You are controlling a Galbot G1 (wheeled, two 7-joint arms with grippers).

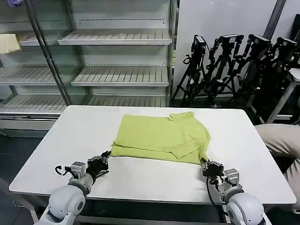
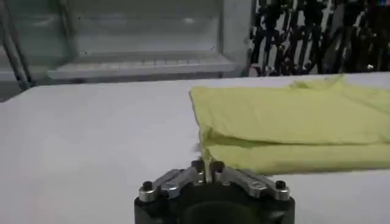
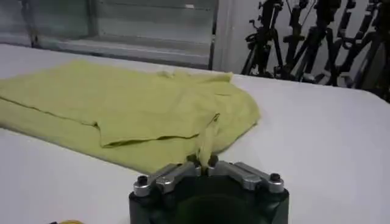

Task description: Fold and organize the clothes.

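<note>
From the head view I find the lime shirt (image 1: 161,137) lying mid-desk (image 1: 61,154), already folded into a rough rectangle, collar at the far side; I judge further folds remain. My left hand (image 1: 104,159) sits at its near left corner, my right hand (image 1: 206,165) at its near right corner. Left wrist view: fingers clenched together just short of the layered edge, apparently empty. Right wrist view: fingers closed, pinching a fabric corner.
</note>
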